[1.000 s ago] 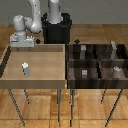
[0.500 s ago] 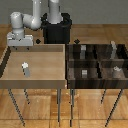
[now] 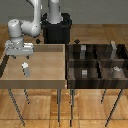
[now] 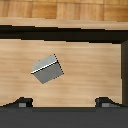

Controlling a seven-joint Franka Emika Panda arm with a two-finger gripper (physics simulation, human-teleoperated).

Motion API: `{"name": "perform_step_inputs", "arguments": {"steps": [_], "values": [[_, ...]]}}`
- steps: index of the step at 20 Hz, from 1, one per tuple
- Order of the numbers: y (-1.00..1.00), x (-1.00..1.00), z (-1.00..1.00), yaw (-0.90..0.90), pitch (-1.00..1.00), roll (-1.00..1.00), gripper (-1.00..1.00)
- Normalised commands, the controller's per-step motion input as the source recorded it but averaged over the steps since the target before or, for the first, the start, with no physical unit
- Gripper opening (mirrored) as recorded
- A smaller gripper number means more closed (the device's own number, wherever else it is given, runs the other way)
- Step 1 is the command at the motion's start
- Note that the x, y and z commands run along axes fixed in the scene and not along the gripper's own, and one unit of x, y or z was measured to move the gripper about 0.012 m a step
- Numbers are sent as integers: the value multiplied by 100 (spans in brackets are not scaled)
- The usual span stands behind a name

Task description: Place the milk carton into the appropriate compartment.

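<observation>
A simulated robot arm works over two raised trays set side by side on thin legs. Nearest the camera, a small milk carton (image 3: 24,70) stands upright on the bare floor of the light wooden tray (image 3: 50,80), white on top and grey below; it touches nothing and is not held. Just above it hangs the tool (image 3: 20,54), empty, its fingers (image 4: 21,102) spread wide apart in the wrist view, with the carton sitting between and ahead of them, turned at an angle to the finger line. The step in hand looks like the reach down for the grasp: judged from this, the tool should centre itself over the carton, turn so its pads meet two flat opposite faces, then lower straight and close gently, since a small light carton may tip or skid if one finger lands first. Beside the wooden tray, towards the exterior view's right of the carton, stands the dark compartment bin (image 3: 70,67), split by dividers into four cells, each holding a small grey item (image 3: 85,73). Those dividers and items could catch a low carry, so the carton likely needs lifting clear. Beyond the carton rises the arm's black base (image 3: 56,30).
</observation>
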Motion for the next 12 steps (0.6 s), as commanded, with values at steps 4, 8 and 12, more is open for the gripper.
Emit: {"name": "perform_step_inputs", "arguments": {"steps": [4, 8, 12], "values": [[0, 0, 0, 0, 0, 0, 100], [0, 0, 0, 11, 0, 0, 100], [0, 0, 0, 15, 0, 0, 100]]}}
